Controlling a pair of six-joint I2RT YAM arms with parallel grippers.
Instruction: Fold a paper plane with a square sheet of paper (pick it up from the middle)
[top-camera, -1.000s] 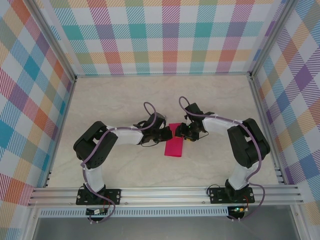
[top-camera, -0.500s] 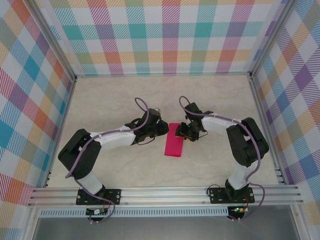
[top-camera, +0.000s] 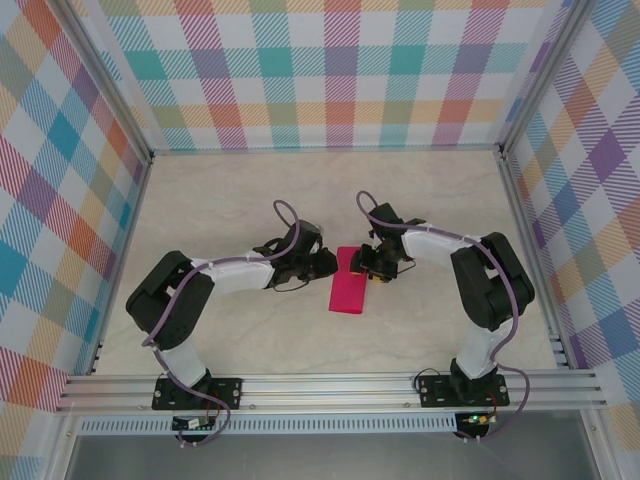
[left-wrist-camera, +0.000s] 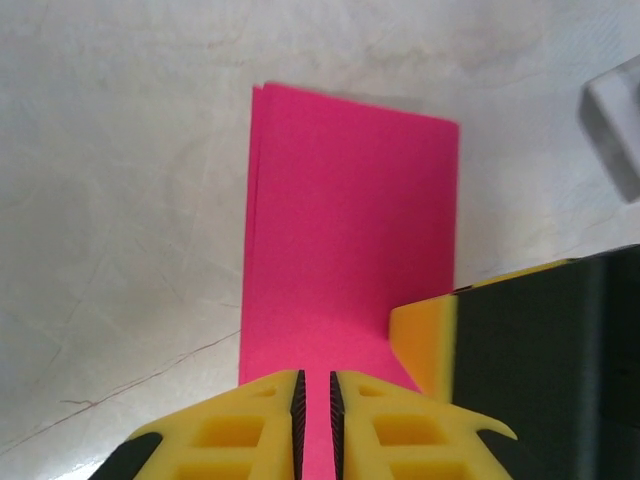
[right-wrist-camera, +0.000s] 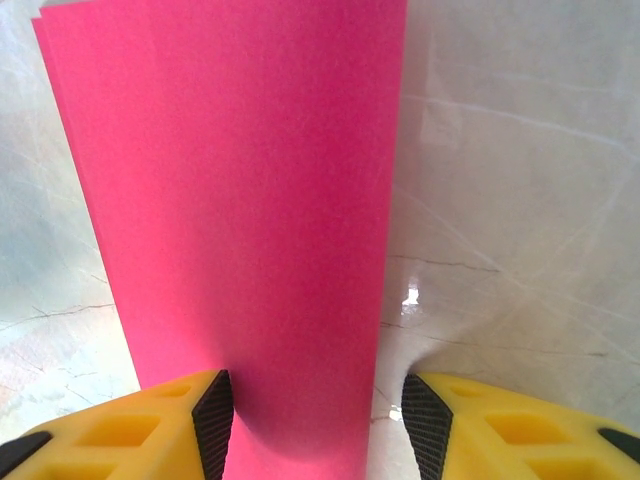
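The square sheet of paper (top-camera: 348, 285) lies on the table as a magenta-pink rectangle folded in half, its layered edges showing in the left wrist view (left-wrist-camera: 350, 220). My left gripper (top-camera: 333, 263) sits low at the paper's left side near its far end. Its jaws (left-wrist-camera: 315, 378) stand only a thin slit apart, with pink showing through and nothing pinched. My right gripper (top-camera: 362, 265) meets it from the right, one yellow finger (left-wrist-camera: 425, 340) resting on the paper. It is open (right-wrist-camera: 315, 400), its pads standing either side of the paper's right long edge.
The pale marble tabletop (top-camera: 230, 320) spreads around the paper. Aluminium rails (top-camera: 330, 388) run along the near edge, and checked walls (top-camera: 330, 80) close in the back and both sides. Both arms lie low, converging on the table's middle.
The left arm's elbow swung out to the left and partly back, and its gripper drew slightly left at the paper's edge. The right gripper and the paper stayed put.
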